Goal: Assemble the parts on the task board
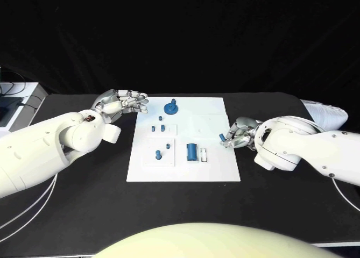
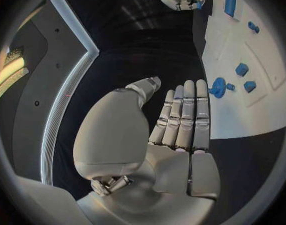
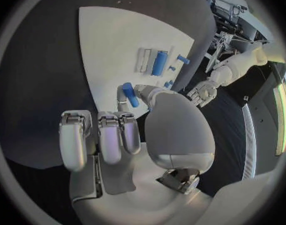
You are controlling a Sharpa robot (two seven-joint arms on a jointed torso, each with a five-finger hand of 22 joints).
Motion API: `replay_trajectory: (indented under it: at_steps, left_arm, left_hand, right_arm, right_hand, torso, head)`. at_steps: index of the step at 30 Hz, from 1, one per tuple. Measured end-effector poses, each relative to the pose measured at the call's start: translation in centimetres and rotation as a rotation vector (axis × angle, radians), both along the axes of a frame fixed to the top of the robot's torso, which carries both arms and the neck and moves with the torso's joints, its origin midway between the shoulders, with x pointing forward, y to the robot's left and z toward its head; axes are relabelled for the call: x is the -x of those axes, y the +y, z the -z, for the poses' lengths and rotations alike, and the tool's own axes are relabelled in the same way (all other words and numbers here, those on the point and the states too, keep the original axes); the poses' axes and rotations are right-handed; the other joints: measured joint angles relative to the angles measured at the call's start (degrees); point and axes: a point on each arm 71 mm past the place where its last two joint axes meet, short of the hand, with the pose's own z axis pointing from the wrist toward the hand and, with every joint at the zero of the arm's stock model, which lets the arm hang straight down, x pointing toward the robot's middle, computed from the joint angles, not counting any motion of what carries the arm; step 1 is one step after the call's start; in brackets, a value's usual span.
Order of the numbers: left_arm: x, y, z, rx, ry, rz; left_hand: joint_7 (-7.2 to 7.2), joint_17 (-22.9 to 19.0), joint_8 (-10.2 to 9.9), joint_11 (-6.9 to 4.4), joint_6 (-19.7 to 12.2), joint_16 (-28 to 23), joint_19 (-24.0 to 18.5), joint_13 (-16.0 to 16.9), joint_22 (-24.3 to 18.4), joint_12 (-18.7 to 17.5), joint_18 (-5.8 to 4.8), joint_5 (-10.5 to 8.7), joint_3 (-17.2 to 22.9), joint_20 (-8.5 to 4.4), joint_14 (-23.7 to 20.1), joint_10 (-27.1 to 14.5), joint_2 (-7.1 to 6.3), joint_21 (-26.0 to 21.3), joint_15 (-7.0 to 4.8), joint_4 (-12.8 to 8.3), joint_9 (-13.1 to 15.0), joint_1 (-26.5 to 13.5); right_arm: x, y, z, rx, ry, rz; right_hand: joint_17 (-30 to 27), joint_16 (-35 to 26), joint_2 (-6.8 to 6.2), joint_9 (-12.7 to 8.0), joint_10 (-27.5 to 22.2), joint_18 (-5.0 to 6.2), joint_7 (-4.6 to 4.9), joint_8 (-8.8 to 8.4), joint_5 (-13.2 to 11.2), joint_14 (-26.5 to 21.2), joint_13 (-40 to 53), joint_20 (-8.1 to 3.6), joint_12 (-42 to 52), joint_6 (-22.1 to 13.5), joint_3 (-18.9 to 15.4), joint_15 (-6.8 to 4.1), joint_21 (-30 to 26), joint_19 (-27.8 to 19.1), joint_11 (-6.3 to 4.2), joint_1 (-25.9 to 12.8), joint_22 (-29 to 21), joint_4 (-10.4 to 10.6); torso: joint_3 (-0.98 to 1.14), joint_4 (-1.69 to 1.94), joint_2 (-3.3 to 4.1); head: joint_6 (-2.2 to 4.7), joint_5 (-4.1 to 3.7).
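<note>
1. Two silver many-fingered hands flank the white rectangular task board (image 1: 214,115) on the black table (image 1: 71,215). Farthest left, the left hand (image 1: 124,101) hovers just off the board's far-left corner. In the left wrist view its fingers (image 2: 183,116) lie straight and side by side with the thumb apart, holding nothing.

2. Next, on the board, is a blue round knob-like part with a stem (image 1: 171,109) near the far edge, just beside the left hand's fingertips. Nearer the robot lie two small blue pegs (image 1: 157,128), then two more blue pegs (image 1: 158,155) in the left column.

3. Toward the middle, a blue cylinder part (image 1: 191,152) lies on its side beside a small white slotted holder (image 1: 204,155).

4. At the board's right edge, the right hand (image 1: 237,135) pinches a short blue cylindrical peg (image 3: 130,94) between thumb and fingertip. The other fingers (image 3: 110,140) are curled in.

5. The relation that matters: the held peg sits at the right hand's fingertips, its long axis pointing toward the board. The cylinder and holder lie to the robot's left of it, well within reach. I judge the right hand the nearer one for seating this peg. Which socket it suits I cannot tell.

6. The right arm reaches in low, wrist bent inward over the board's edge.
</note>
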Motion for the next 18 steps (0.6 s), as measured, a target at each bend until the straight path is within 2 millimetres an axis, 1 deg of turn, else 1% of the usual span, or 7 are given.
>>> replay_trajectory:
  at_steps: [2,6,7,8,12,16,18]
  left_arm:
    - [0.0,0.0,0.0,0.0,0.001,0.001]
    - [0.0,-0.1,0.0,0.0,0.002,0.002]
    - [0.0,-0.1,0.0,0.0,0.003,0.002]
    - [0.0,-0.1,0.0,0.0,0.003,0.002]
    - [0.0,-0.1,0.0,0.0,0.004,0.003]
    - [0.0,-0.2,0.0,0.001,0.004,0.005]
    - [0.0,-0.2,0.0,0.001,0.004,0.006]
  left_hand:
    - [0.0,0.0,0.0,0.0,0.0,0.0,0.0,0.0,0.0,0.0,0.0,0.0,0.0,0.0,0.0,0.0,0.0,0.0,0.0,0.0,0.0,0.0]
    - [0.0,0.05,0.0,0.0,0.0,0.0,0.0,0.0,0.0,0.0,0.0,0.0,0.0,0.0,0.0,0.0,0.0,0.0,0.0,0.0,-0.04,0.0]
    - [0.0,0.05,0.0,0.0,0.0,0.0,0.0,0.0,0.0,0.0,0.0,0.0,0.0,0.0,0.0,0.0,0.0,0.0,0.0,0.0,-0.05,0.0]
    - [0.0,0.05,0.0,0.0,0.0,0.0,0.0,0.0,0.0,0.0,0.0,0.0,0.0,0.0,0.0,0.0,0.0,0.0,0.0,0.0,-0.05,0.0]
    - [0.0,0.04,0.0,0.0,0.0,0.0,0.0,0.0,0.0,0.0,0.0,0.0,0.0,0.0,0.0,0.0,0.0,0.0,0.0,0.0,-0.05,0.0]
    - [0.0,0.04,0.0,0.0,0.0,0.0,0.0,0.0,-0.02,0.0,0.0,0.0,0.0,0.0,0.0,0.0,0.0,0.0,0.0,0.0,-0.05,0.0]
    - [0.0,0.04,0.0,0.0,0.0,0.0,0.0,0.0,-0.05,0.0,0.0,0.0,0.0,0.0,0.0,0.0,0.0,0.0,0.0,0.0,-0.05,0.0]
  right_arm:
    - [0.2,0.6,0.4,-0.016,0.021,0.0]
    - [0.5,1.7,1.4,-0.044,0.062,0.007]
    - [0.6,1.9,1.5,-0.049,0.069,0.007]
    - [0.7,2.1,1.7,-0.054,0.075,0.008]
    - [1.0,3.0,2.2,-0.072,0.099,0.006]
    - [1.2,3.7,2.4,-0.087,0.116,0.001]
    - [1.3,4.1,2.5,-0.092,0.121,-0.002]
  right_hand:
    - [0.0,0.0,-0.07,-0.06,0.0,0.0,0.0,-0.01,0.56,0.0,0.0,0.0,0.0,0.0,-0.1,0.0,0.0,0.0,0.0,-0.07,0.0,-0.19]
    - [0.0,0.0,-0.09,-0.16,0.0,0.0,0.0,-0.05,0.67,0.0,0.05,0.0,0.0,0.0,-0.08,0.0,0.0,0.0,0.0,-1.0,0.0,-0.21]
    - [0.0,0.0,-0.21,-0.19,0.0,0.0,0.0,-0.05,0.67,0.0,0.05,0.0,0.0,0.0,0.36,0.0,0.0,0.0,0.0,-1.13,-0.01,-0.64]
    - [0.0,0.0,-0.11,-0.49,0.0,0.0,0.15,-0.23,0.67,0.0,0.05,0.0,0.0,0.15,1.49,0.0,0.0,0.0,0.0,-1.38,-0.01,-2.1]
    - [0.0,0.0,-0.38,-0.5,0.0,0.0,0.2,-0.23,0.67,0.0,0.04,0.0,0.0,0.21,1.49,0.0,-0.11,0.0,0.0,-2.19,-0.01,-2.1]
    - [0.0,0.0,-0.06,-0.76,0.0,0.0,0.2,-0.28,1.01,0.0,0.04,0.0,0.0,0.21,2.02,0.0,-0.24,0.0,0.01,-3.07,-0.01,-2.63]
    - [0.0,0.0,-0.37,-0.83,0.0,0.0,0.25,-0.29,1.01,0.0,0.04,0.0,0.0,0.25,2.14,0.0,-0.24,0.0,0.01,-3.38,-0.01,-2.75]
  torso:
    - [0.01,0.01,0.02]
    - [0.05,0.09,0.07]
    - [0.08,0.09,0.07]
    - [0.08,0.08,0.08]
    - [0.11,0.01,0.13]
    - [0.12,0.01,0.13]
    - [0.16,0.01,0.12]
  head:
    - [-0.01,-0.09]
    - [-0.08,-0.16]
    - [-0.12,-0.17]
    - [-0.16,-0.18]
    - [-0.34,-0.18]
    - [-0.44,-0.17]
    - [-0.45,-0.16]
